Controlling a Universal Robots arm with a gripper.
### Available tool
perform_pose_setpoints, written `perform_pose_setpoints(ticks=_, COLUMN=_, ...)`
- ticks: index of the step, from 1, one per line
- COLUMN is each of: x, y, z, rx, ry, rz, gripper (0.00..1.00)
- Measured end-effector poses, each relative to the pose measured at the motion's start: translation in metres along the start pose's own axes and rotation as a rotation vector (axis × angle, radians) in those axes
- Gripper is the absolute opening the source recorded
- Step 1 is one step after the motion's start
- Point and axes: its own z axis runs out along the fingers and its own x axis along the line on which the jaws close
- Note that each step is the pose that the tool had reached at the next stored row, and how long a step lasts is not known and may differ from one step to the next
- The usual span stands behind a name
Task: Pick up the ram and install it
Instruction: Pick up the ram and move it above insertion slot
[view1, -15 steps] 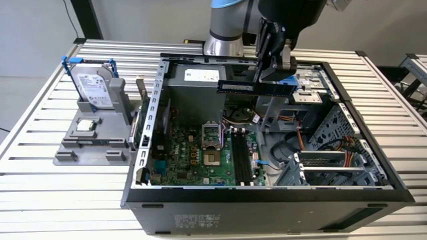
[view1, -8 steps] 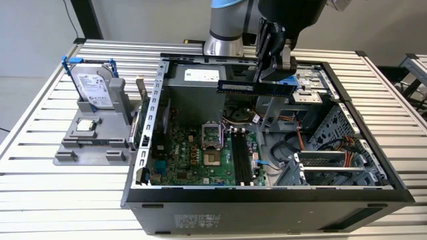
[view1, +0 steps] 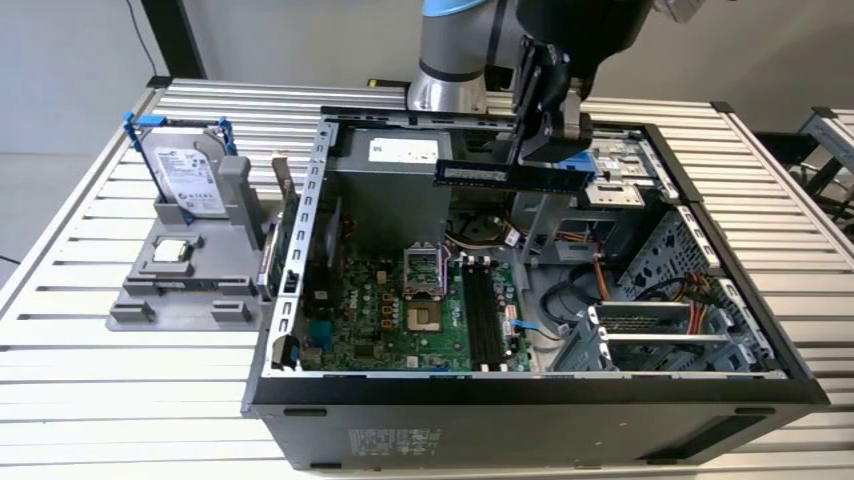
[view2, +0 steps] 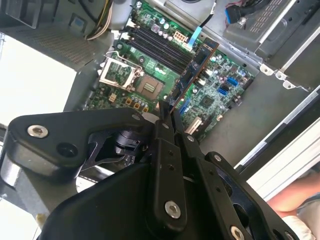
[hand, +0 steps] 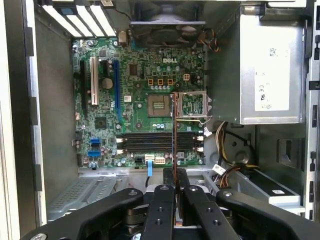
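1. Gripper (view1: 549, 162) status: clenched on the ram (view1: 514, 174), with the fingers pinching the stick near its middle. I read the grasp as firm, since the stick hangs level and touches nothing else.
2. The ram is in the air above the open computer case (view1: 534, 425), over its rear half, well clear of everything inside the case.
3. In both wrist views I look down along the gripper (hand: 175, 172) (view2: 167, 107) into the case. The ram (hand: 174, 135) (view2: 195, 70) shows nearly edge-on and juts out from the fingertips over the motherboard (hand: 100, 130).
4. The memory slots (view1: 481, 315) lie on the floor of the case, and as far as I can tell all of them look empty. In the first wrist view the stick's edge runs across the slots (hand: 150, 142), not along them.
5. Progress, by my judgement: the pick-up is done and the carry over the case is done. What remains is the install itself, because the stick is not yet lined up with a slot, lowered or seated.
6. Outside the case, on a grey stand (view1: 180, 300) beside its side wall, the hard drive (view1: 187, 175) and the processor chip (view1: 170, 250) sit untouched.
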Motion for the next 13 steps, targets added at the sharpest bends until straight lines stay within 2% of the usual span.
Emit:
perform_pose_setpoints(ticks=3, x=0.0, y=0.0, z=0.0, rx=0.0011, ry=-0.0013, rz=0.035, gripper=0.0)
perform_pose_setpoints(ticks=13, x=0.0, y=0.0, z=0.0, rx=0.0061, ry=-0.0069, rz=0.188, gripper=0.0)
